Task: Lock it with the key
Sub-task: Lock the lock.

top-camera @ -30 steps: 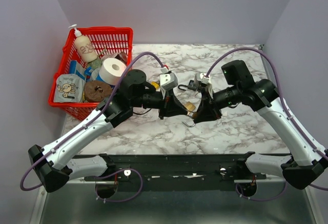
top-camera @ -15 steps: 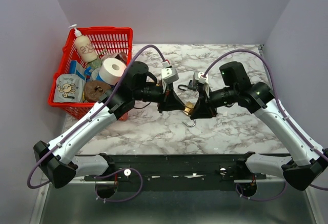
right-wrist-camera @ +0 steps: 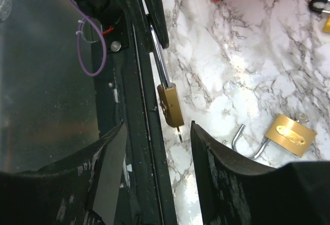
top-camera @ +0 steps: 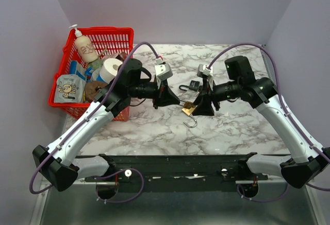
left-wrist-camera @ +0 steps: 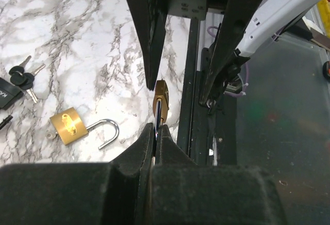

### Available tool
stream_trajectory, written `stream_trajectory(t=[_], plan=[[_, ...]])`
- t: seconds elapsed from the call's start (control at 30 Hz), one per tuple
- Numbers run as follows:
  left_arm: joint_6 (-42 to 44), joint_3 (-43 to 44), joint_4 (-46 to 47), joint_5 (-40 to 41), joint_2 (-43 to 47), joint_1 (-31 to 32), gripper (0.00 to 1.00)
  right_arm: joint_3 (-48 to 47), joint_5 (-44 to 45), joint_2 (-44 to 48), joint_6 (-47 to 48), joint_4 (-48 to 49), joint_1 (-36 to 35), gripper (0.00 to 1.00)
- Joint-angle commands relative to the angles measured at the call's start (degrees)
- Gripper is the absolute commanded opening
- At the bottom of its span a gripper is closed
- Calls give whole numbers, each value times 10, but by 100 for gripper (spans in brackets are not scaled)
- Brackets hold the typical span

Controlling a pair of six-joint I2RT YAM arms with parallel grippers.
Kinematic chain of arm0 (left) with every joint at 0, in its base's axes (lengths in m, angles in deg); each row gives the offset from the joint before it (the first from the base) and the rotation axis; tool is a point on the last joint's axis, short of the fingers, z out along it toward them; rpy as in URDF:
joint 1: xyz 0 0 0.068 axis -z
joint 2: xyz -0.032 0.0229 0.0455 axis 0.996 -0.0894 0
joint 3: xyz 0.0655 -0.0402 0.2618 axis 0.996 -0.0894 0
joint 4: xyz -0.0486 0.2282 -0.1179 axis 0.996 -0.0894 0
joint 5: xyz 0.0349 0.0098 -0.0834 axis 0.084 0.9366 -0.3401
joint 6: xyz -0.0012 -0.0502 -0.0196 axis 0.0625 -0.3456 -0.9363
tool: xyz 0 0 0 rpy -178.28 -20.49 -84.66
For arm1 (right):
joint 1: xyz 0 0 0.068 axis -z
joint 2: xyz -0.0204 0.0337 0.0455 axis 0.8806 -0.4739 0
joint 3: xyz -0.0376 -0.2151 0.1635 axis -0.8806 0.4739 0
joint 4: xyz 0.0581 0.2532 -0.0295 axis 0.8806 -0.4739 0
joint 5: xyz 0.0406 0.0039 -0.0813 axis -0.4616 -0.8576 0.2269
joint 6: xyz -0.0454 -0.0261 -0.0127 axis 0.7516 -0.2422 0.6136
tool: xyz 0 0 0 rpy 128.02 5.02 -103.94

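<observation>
Right gripper [right-wrist-camera: 157, 127] is springing wide open compared with a second ago, letting go of the brass padlock [right-wrist-camera: 171, 104]. That's leaving the lock dangling in mid-air between the two grippers, above the table, with only its smooth steel shackle pinched in the tightly closed left gripper [left-wrist-camera: 155, 128]. I'm worrying that slick round rod is going to twist or slide, dropping the blocky lock onto the hard marble-look table [top-camera: 232, 127] near the second padlock [left-wrist-camera: 69, 124] lying open-shackled, while the black-headed keys [left-wrist-camera: 20, 78] are sitting well apart.
</observation>
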Motion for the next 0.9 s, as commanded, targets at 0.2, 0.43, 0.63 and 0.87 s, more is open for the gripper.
stream_trajectory(t=[0.2, 0.43, 0.63, 0.87], plan=[[-2, -9, 28, -70, 29, -9, 0, -21, -39, 12, 54, -33, 5, 52], [-13, -9, 37, -76, 28, -9, 0, -18, -74, 25, 56, -11, 5, 40], [-33, -13, 62, -71, 24, -9, 0, -10, -83, 21, 74, -31, 5, 29], [-46, -16, 75, -66, 20, -10, 0, -2, -68, 21, 65, -26, 5, 11]])
